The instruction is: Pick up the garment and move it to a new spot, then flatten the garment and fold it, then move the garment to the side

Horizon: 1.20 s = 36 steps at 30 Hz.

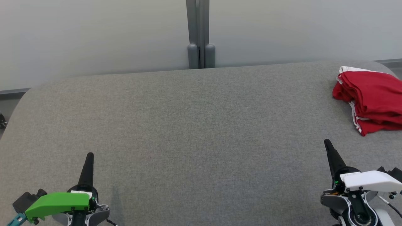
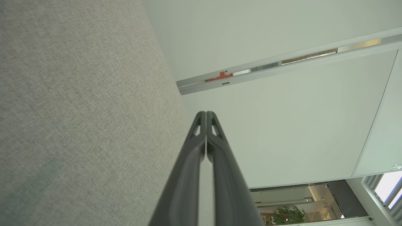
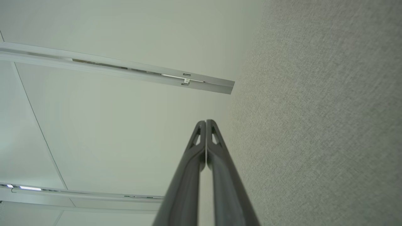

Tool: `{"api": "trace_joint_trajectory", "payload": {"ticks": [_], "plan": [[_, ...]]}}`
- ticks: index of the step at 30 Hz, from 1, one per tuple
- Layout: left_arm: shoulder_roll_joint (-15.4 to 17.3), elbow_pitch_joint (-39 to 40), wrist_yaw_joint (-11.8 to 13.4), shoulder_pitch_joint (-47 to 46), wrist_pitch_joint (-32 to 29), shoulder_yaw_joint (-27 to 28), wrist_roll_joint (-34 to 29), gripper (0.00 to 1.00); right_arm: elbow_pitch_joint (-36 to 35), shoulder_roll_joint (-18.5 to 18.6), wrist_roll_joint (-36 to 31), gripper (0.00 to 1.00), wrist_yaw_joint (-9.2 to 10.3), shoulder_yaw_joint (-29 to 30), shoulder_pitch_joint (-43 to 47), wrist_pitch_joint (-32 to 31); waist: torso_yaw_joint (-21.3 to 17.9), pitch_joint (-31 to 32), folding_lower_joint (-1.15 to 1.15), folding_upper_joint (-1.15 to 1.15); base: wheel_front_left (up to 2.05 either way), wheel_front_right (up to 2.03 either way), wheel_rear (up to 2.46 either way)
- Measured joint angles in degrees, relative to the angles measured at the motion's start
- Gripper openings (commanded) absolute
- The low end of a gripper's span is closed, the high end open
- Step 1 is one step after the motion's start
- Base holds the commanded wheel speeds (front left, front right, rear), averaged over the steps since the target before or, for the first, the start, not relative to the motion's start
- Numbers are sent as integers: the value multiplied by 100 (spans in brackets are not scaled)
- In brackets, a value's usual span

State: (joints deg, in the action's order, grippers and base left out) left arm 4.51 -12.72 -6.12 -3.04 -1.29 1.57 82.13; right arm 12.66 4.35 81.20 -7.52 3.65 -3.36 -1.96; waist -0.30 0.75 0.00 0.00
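The garment [image 1: 372, 97] is red with white trim, folded into a compact stack at the far right of the grey fabric table [image 1: 194, 125], partly cut by the head view's right edge. My left gripper [image 1: 90, 155] rests at the lower left, shut and empty, far from the garment. At the lower right my right gripper [image 1: 327, 142] is shut too, holding nothing, a short way in front of and left of the garment. In the left wrist view the left gripper [image 2: 206, 112] has its tips pressed together. The right gripper [image 3: 206, 121] looks the same in the right wrist view.
A pale wall with a grey vertical post [image 1: 198, 34] stands behind the table's far edge. The table's corners are rounded, with floor showing at the far left [image 1: 9, 100]. The wide grey surface between the grippers is bare fabric.
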Motion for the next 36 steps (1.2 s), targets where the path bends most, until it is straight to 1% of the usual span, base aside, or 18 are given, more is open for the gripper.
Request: {"api": "trace_joint_trajectory", "payload": {"ticks": [28, 36], "plan": [[-10, -113, -116, -240, -331, 255, 1117, 0, 121, -41, 1131, 0, 4, 141, -225, -331, 28, -87, 0, 0, 0, 0, 0], [-16, -123, -119, -264, -367, 292, 1181, 0, 129, -49, 1217, 0, 4, 158, -260, -357, 30, -94, 0, 0, 0, 0, 0]]}}
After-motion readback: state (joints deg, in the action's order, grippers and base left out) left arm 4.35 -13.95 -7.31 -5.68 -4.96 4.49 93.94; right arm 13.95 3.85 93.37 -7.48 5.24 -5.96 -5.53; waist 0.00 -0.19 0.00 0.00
